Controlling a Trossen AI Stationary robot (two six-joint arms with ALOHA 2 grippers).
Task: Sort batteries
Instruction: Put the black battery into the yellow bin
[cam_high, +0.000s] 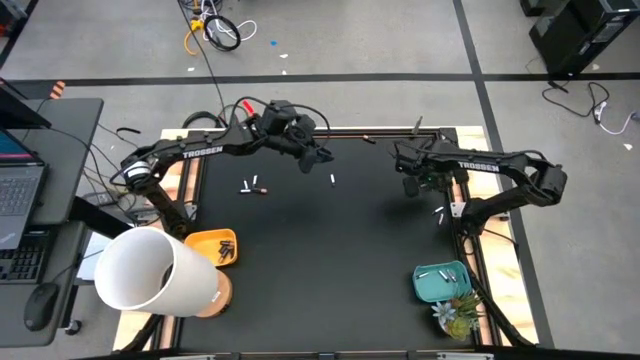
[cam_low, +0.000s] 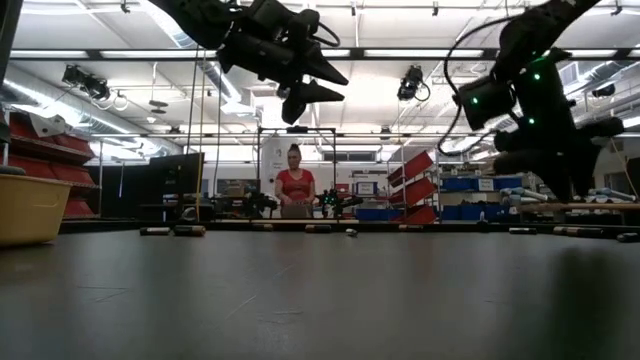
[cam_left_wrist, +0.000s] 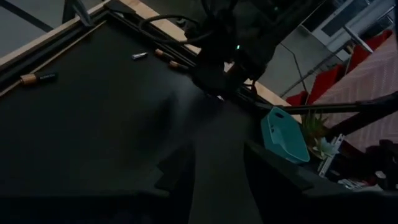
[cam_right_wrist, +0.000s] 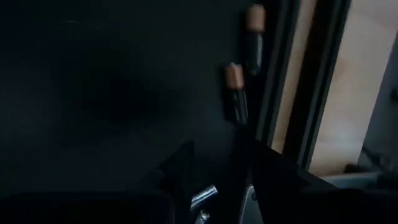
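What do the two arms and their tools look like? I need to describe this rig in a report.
Both arms are dark, nearly black, built of slim jointed links. Each forearm carries white TROSSEN lettering, seen from above. Black cables loop along the links. The left tool ends in two tapering, pointed dark fingers. The right tool has a blocky dark wrist housing, with small green indicator lights glowing on it in the low view.
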